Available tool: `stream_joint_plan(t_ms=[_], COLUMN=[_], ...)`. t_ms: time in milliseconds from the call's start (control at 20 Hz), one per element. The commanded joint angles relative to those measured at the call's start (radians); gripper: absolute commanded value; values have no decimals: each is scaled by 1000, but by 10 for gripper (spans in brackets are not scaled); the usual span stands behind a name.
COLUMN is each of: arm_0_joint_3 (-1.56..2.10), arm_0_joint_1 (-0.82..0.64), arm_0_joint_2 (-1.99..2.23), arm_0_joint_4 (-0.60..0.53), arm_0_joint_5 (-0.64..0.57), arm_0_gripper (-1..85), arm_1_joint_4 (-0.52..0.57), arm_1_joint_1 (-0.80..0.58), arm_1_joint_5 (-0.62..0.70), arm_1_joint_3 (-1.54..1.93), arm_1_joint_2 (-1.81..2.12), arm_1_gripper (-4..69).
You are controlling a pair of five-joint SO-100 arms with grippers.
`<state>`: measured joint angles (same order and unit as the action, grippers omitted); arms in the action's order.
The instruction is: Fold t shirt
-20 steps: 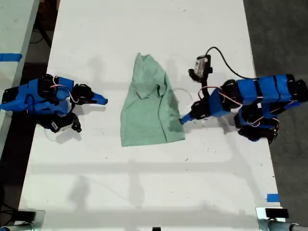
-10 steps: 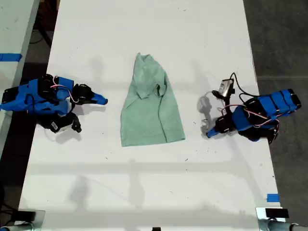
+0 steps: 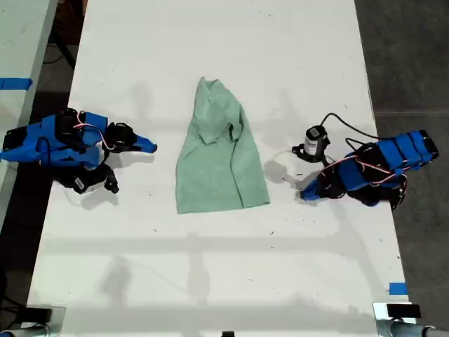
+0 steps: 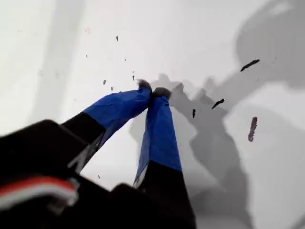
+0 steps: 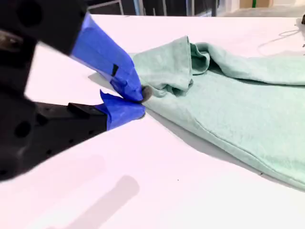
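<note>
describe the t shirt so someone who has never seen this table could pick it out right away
Look at the long white table in the exterior view, with a blue robot arm at each side. The t shirt lies flat on the table between them, touched by neither. It is the only soft, pale mint-green thing there, folded to a tapered shape with a small dark mark near its middle.

Bare white tabletop (image 3: 210, 63) all around the t shirt (image 3: 221, 158), open gaps between its sides and each gripper, cabled camera (image 3: 313, 142) near the exterior view's right arm.
</note>
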<state>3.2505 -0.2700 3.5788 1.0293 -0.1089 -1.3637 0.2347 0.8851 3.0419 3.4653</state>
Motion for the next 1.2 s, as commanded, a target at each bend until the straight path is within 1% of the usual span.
stream_joint_plan(t_ms=[0,50,100,150,250,1150], arm_0_joint_3=[38,38,38,38,38,38], arm_0_joint_1=[2,2,2,0,-5,-5], arm_0_joint_2=[8,8,8,8,8,8], arm_0_joint_4=[-12,-12,-12,-12,-12,-12], arm_0_joint_5=[-5,-5,-5,-9,-11,-11], arm_0_gripper=[-2,-2,-2,-2,-2,-2], arm_1_joint_4=[8,6,6,3,3,3], arm_1_joint_1=[-170,-225,-278,-319,-348,-348], arm_1_joint_5=[-333,-295,-164,-63,-77,-77], arm_1_joint_3=[57,57,57,55,55,55], arm_1_joint_2=[41,40,38,38,38,38], arm_1_gripper=[12,17,14,16,15,14])
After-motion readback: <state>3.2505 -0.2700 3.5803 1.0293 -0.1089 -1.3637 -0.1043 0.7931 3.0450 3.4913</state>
